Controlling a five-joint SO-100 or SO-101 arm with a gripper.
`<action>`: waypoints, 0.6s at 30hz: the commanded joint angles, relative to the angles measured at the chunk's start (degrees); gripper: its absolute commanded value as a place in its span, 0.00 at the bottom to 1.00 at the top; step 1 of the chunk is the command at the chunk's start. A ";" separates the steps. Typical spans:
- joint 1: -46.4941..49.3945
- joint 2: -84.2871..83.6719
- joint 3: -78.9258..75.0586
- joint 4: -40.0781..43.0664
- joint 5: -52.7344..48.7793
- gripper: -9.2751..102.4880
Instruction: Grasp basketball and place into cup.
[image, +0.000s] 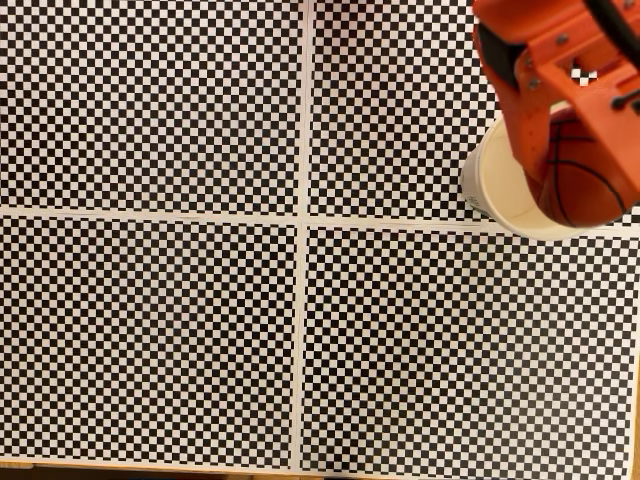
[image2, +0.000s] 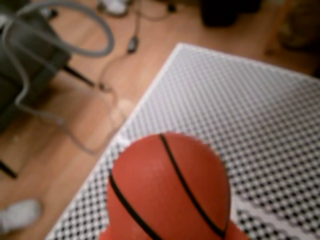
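In the fixed view the orange-red basketball (image: 585, 185) with black seams lies over the mouth of the cream-white cup (image: 497, 195) at the right edge. My orange gripper (image: 582, 150) comes down from the top right corner and is shut on the ball, one finger (image: 530, 130) pressed to its left side. I cannot tell whether the ball hangs above the rim or sits partly inside. The wrist view has the basketball (image2: 170, 190) large at the bottom centre, with orange gripper parts at its lower edges.
A black-and-white checkered mat (image: 200, 330) covers the table, split by white seams (image: 302, 240). A wooden table edge (image: 150, 466) runs along the bottom. In the wrist view, wood floor (image2: 60, 150) with grey cables (image2: 60, 45) lies beyond the mat's left edge.
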 joint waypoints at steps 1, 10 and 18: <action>-0.09 1.41 0.00 -1.14 -0.09 0.08; -0.62 2.90 1.49 -1.14 -0.53 0.09; -2.29 1.76 1.41 -2.02 0.79 0.19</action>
